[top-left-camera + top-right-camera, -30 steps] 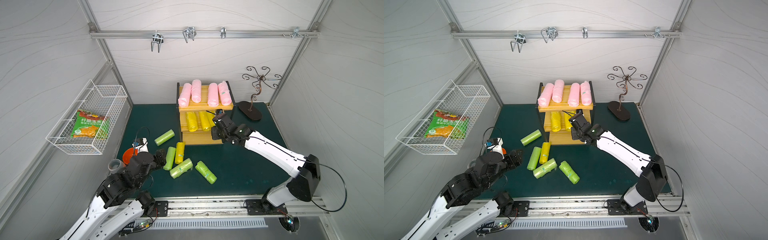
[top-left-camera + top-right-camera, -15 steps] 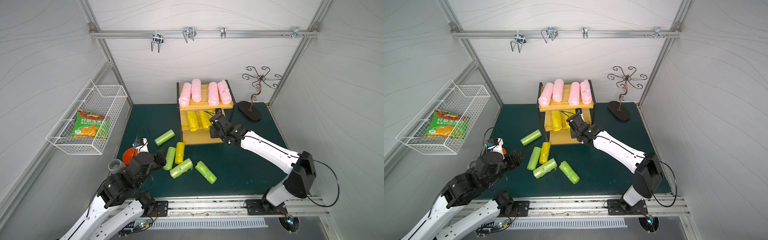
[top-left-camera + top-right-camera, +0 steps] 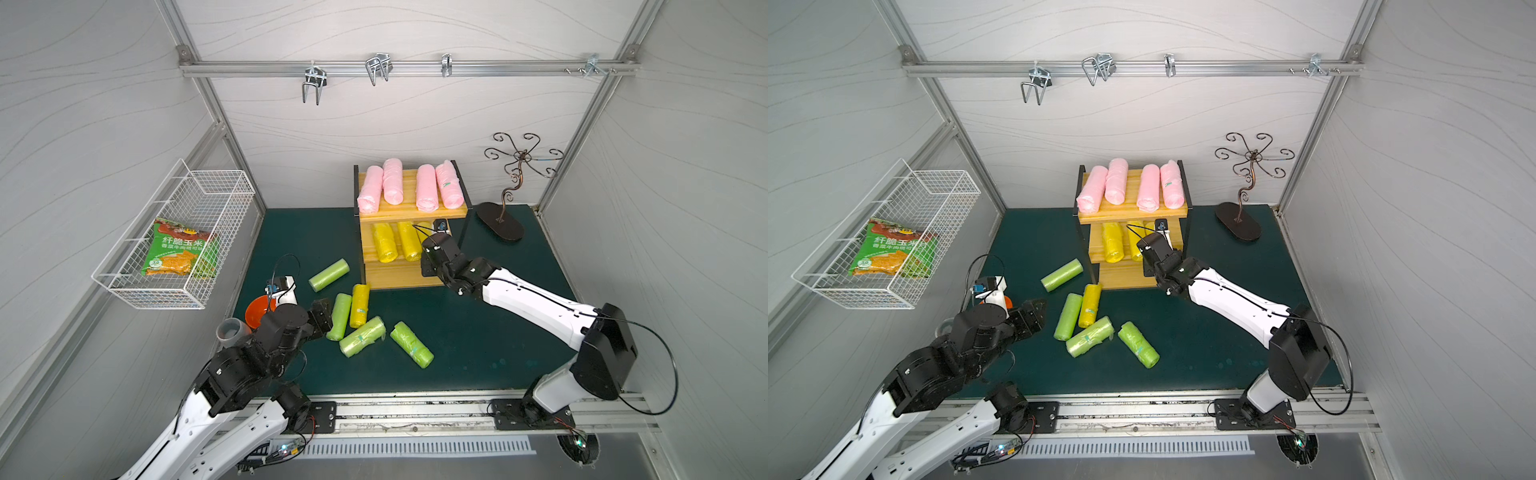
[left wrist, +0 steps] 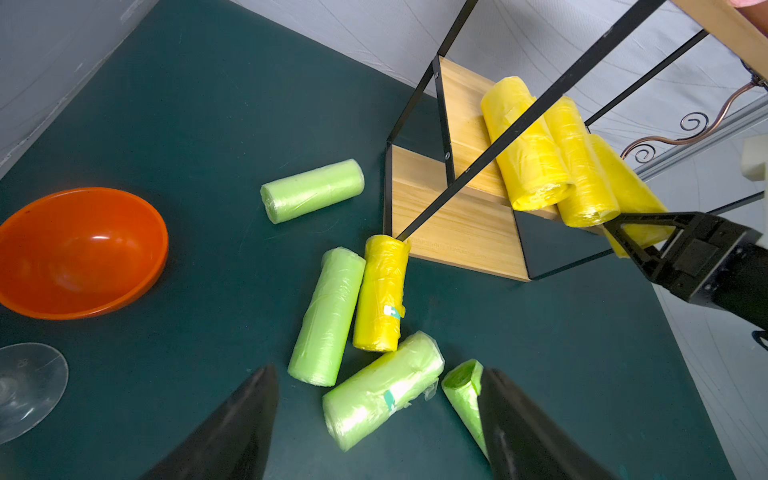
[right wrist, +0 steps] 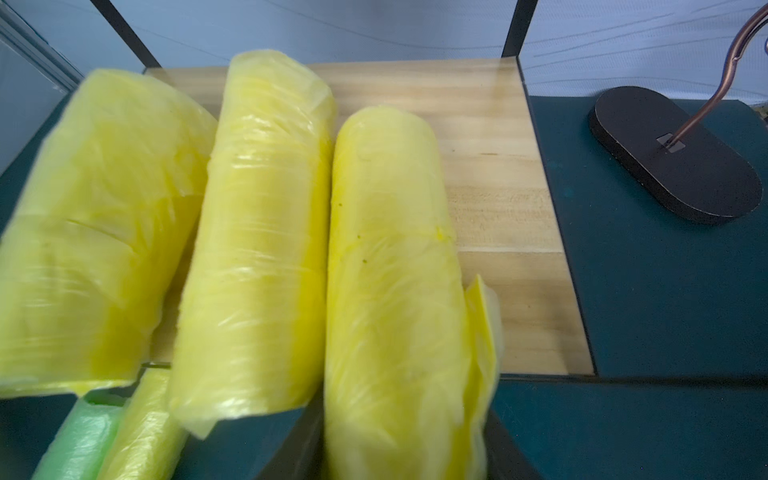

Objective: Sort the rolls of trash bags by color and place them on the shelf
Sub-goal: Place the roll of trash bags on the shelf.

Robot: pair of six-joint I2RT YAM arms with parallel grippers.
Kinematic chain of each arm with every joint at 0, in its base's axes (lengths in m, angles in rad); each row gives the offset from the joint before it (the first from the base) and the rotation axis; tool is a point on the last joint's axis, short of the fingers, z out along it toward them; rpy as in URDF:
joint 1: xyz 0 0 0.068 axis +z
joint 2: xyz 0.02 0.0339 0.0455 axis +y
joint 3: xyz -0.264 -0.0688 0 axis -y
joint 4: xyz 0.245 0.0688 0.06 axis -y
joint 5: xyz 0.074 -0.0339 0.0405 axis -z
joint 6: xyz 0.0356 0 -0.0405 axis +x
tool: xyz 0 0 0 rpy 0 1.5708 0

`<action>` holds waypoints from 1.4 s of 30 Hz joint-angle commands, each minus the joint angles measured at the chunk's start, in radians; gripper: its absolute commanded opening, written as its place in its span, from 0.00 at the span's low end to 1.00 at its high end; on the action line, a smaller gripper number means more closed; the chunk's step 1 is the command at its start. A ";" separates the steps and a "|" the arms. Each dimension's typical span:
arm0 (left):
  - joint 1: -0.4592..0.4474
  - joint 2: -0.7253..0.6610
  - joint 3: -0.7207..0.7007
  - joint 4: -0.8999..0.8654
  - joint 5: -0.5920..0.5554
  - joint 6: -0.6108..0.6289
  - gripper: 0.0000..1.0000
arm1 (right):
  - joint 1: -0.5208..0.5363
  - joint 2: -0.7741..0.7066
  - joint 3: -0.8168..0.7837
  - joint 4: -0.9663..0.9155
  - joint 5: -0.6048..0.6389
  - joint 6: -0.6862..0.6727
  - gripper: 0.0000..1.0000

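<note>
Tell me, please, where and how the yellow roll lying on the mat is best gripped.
Probably around its middle, from straight above, jaws across its width. The yellow roll lies flat with one end at the shelf foot, and a green roll hugs one flank, so a side approach looks blocked.

You will find the yellow rolls [image 5: 257, 232] wrapped in thin, glossy plastic film, wrinkled and catching the light. The green rolls [image 4: 328, 316] have the same film, while the pink rolls [image 3: 392, 187] look duller. The shelf [image 4: 457, 232] has pale matt wooden boards with visible grain and a thin black metal frame. The mat [image 4: 166, 104] is dark green and matt. The orange bowl [image 4: 83, 249] is smooth, shiny plastic, and the basket [image 3: 199, 199] is white wire.
</note>
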 commanded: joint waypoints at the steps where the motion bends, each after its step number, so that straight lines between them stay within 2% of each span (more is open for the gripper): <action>1: 0.005 0.005 0.007 0.047 -0.015 0.012 0.81 | 0.001 -0.067 -0.010 0.085 0.034 -0.006 0.44; 7: 0.004 0.008 0.002 0.047 -0.011 0.008 0.81 | 0.002 -0.093 -0.019 0.141 0.004 -0.052 0.51; 22: 0.004 -0.010 -0.009 0.033 -0.017 0.002 0.81 | -0.023 -0.076 -0.045 0.187 -0.037 -0.076 0.51; 29: 0.004 -0.010 -0.012 0.035 -0.017 -0.002 0.81 | -0.023 -0.159 -0.045 0.144 -0.045 -0.084 0.52; 35: 0.004 -0.011 -0.011 0.036 -0.016 -0.003 0.81 | -0.023 -0.288 -0.080 0.034 -0.113 -0.073 0.52; 37: 0.005 -0.010 -0.012 0.037 -0.013 -0.005 0.81 | -0.021 -0.332 -0.099 -0.012 -0.134 -0.062 0.46; 38: 0.005 -0.010 -0.012 0.039 -0.013 -0.005 0.81 | -0.021 -0.356 -0.113 -0.033 -0.145 -0.050 0.39; 39: 0.004 -0.010 -0.013 0.040 -0.011 -0.006 0.81 | -0.023 -0.381 -0.129 -0.049 -0.157 -0.040 0.27; 42: 0.005 -0.009 -0.015 0.044 -0.006 -0.010 0.81 | -0.044 -0.439 -0.180 -0.080 -0.236 -0.008 0.01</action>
